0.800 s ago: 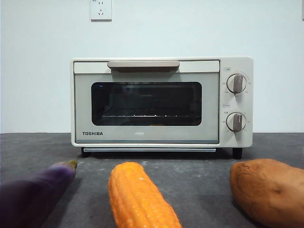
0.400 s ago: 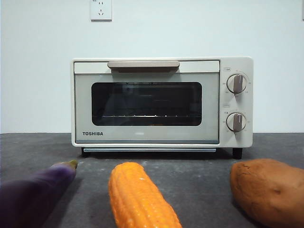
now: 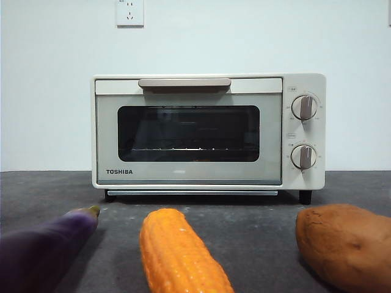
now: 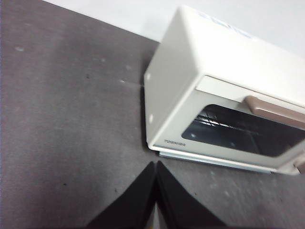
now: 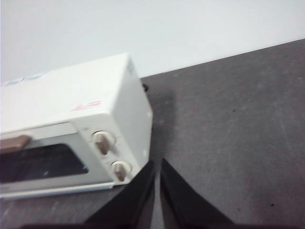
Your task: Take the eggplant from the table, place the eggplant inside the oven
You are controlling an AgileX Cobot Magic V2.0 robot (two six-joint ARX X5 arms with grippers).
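We see the left fingers (image 4: 156,167) pressed together with nothing between them, their black tips meeting above the bare grey bench (image 4: 66,119), near the oven's (image 4: 190,62) lower front corner on the side with the brand lettering. The right fingers (image 5: 156,164) are also nearly closed on nothing, only a thin slit between them, and they sit just beside the oven's knob end. Neither arm shows in the front view.

Going from left to right across the front view, we first meet the eggplant (image 3: 43,250) lying on the bench at the lower left corner. We find it long, smooth and glossy, a dark purple that turns paler lilac toward its narrow end, which finishes in a small greenish stem tip pointing toward the oven. Its thick end runs out of the picture, and it lies well in front of the oven, apart from it.

Next comes an orange-yellow corn cob (image 3: 177,253), lying lengthwise in the middle, close to the eggplant without touching it. At the far right rests a brown sweet potato (image 3: 342,247), lumpy and matte.

Behind all three stands the cream-white oven, with its dark glass door (image 3: 188,133) shut and a wire rack visible through it. We see a beige bar handle (image 3: 184,83) across the top of the door and two round knobs (image 3: 304,107) stacked at the right end.
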